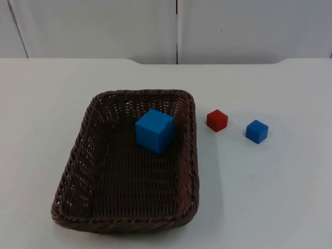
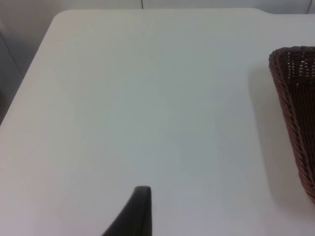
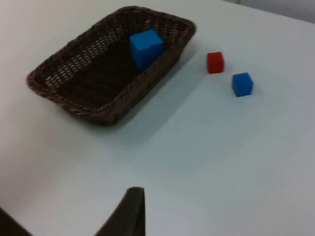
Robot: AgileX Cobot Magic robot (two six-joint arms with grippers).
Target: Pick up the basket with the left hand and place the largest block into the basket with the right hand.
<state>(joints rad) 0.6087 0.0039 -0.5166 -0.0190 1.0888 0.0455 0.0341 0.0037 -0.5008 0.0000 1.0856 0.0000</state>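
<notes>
Wickerwork of dark brown strands forms the basket (image 1: 78, 171), a shallow rectangular tray with rounded corners, sloping woven walls and a thick braided rim, resting flat on the white worktop (image 1: 270, 197). Inside it, toward the far right corner, sits the largest block (image 1: 154, 130), a bright blue cube with smooth matte faces and crisp edges, close to the right wall and tipped slightly so one corner points toward the camera. Outside the basket, to its right on the bare worktop, lie two smaller cubes: a red block (image 1: 217, 120) near the basket's far right corner, and a small blue block (image 1: 257, 131) just beyond it, apart from the red one. A grey partition wall (image 1: 104, 26) made of flat panels closes off the far edge of the worktop.

The left end effector (image 2: 139, 209) hovers above the plain worktop, the basket's woven side wall off to one side of it; whether it is wide or narrow I cannot tell. The right end effector (image 3: 129, 209) hangs above the worktop well apart from the basket and the blocks, and its state is likewise impossible to judge.
</notes>
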